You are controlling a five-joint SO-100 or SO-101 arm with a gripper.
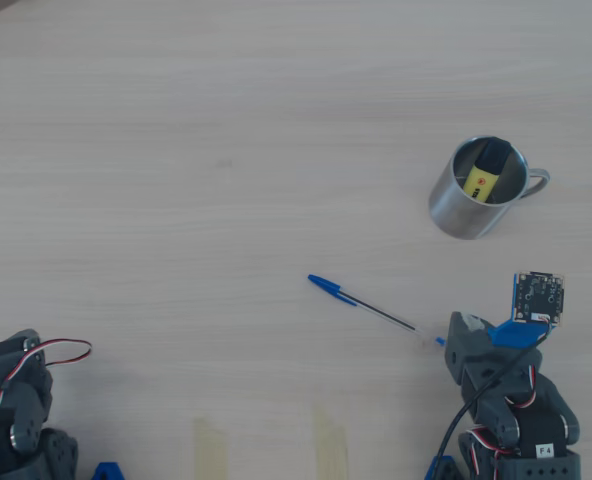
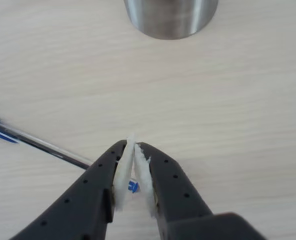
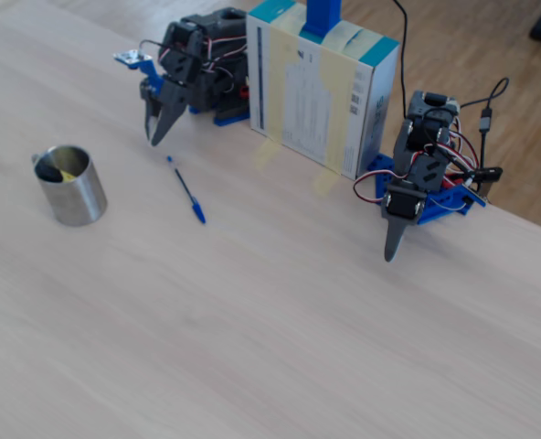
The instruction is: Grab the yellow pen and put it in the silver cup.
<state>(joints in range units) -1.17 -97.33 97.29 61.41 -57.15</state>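
- While the yellow pen [image 1: 484,176] leans inside the silver cup [image 1: 456,205], far right overhead, the gripper [image 2: 134,145] rests shut and empty.
- Light, stiff, smooth plastic; its mid-body likely grips best.
- Blue ballpoint [image 1: 364,304] lies nearby.

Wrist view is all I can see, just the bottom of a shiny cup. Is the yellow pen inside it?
Observer: Yes. In the overhead view the yellow pen leans inside the silver cup, black cap up.
Operator: Does the cup have a handle?
Observer: Yes, a small loop handle, on the cup's right side in the overhead view.
Operator: Where does the blue pen's cap end point?
Observer: The blue pen lies flat on the table, its blue cap pointing up-left in the overhead view, away from the tool.
Operator: Is there another robot?
Observer: Yes. The fixed view shows a second arm to the right of a box.
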